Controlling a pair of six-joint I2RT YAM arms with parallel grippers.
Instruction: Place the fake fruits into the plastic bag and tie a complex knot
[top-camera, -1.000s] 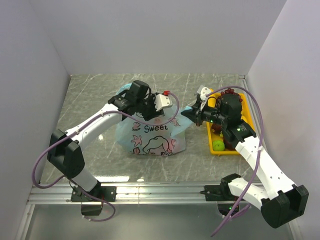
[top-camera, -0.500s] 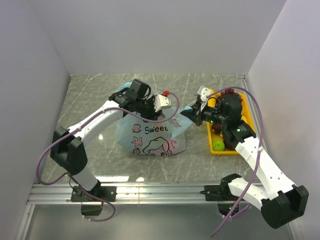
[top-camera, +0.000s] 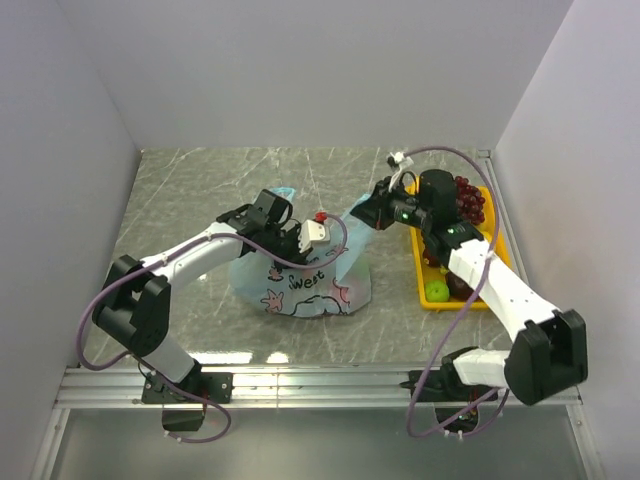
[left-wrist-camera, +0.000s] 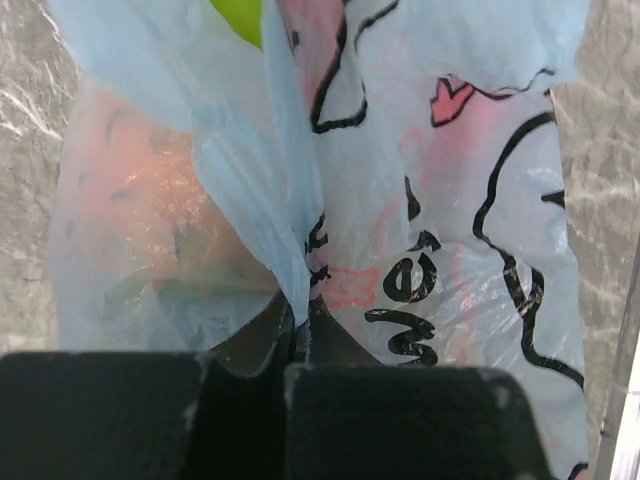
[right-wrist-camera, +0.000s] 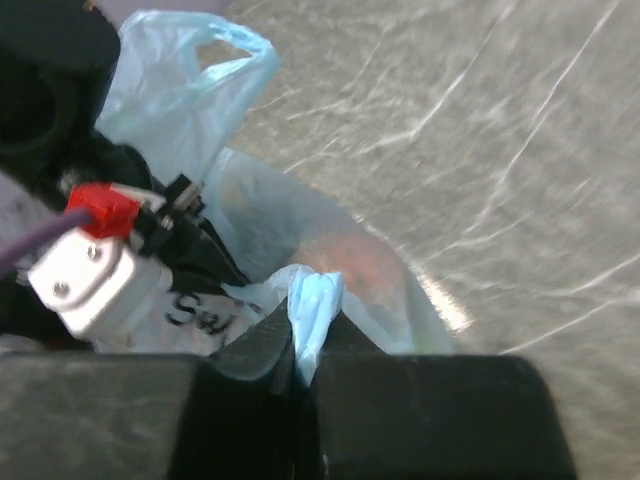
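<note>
The light-blue plastic bag (top-camera: 310, 285) with its pink cartoon print lies in the middle of the table. Fake fruits show through its film: an orange one (left-wrist-camera: 150, 200) and a green one (left-wrist-camera: 240, 18). My left gripper (top-camera: 288, 238) (left-wrist-camera: 297, 315) is shut on a fold of the bag's printed side. My right gripper (top-camera: 366, 214) (right-wrist-camera: 300, 340) is shut on a bunched strip of the bag's upper right corner and holds it stretched up. One bag handle (right-wrist-camera: 215, 50) stands as a loose loop. The knot is out of view.
A yellow tray (top-camera: 455, 306) at the right holds dark red grapes (top-camera: 468, 200) and a green fruit (top-camera: 436, 291), partly under my right arm. White walls close in the marbled table on three sides.
My left gripper has dropped onto the bag and shut on its film. My right gripper has swung toward the back, pulling the bag's corner with it. The bag now lies lower and flatter.
</note>
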